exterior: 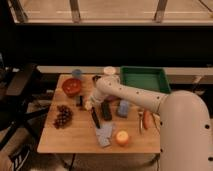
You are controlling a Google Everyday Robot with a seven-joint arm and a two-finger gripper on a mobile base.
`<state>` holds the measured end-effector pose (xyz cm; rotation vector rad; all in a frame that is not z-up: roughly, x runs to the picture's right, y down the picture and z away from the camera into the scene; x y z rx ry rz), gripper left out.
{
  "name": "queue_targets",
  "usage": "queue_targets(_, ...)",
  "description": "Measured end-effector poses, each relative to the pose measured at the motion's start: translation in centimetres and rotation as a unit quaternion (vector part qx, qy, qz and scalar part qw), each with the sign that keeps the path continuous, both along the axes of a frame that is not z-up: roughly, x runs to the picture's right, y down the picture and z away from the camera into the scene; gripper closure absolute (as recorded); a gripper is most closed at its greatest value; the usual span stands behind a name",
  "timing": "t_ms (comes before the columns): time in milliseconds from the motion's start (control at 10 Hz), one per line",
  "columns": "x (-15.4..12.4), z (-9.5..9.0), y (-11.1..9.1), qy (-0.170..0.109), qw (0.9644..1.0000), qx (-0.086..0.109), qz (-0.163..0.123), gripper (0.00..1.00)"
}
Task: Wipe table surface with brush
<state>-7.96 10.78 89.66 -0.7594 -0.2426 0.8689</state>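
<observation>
Wooden table surface (65, 141) — open room front-left | gripper (89, 105) at brush (95, 119) top — grip unclear | grapes (63, 116) just left

The desk (55, 142) carries all items. The arm (135, 95) reaches in from the right, passes over the rear centre of the desk and bends down to the gripper (88, 105), located left of centre. The brush (95, 119) is tilted with its far end at the gripper. A black bar (106, 111) lies just right of the gripper, roughly parallel. Grapes (63, 116) sit left of the gripper. A red bowl (71, 86) and a blue cup (77, 73) occupy the rear left corner. A green tray (145, 80) occupies the rear right. A grey-blue cloth (104, 135) and an orange (121, 137) lie near the front edge.
</observation>
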Motion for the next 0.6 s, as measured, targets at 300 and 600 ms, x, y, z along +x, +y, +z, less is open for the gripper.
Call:
queue_targets(300, 4.9, -0.4, 0.4, 0.039, 0.9989, -0.007, 0.026, 1.0)
queue_targets(600, 7.6, 0.1, -2.2, 0.06, 0.9978, 0.013, 0.024, 1.0)
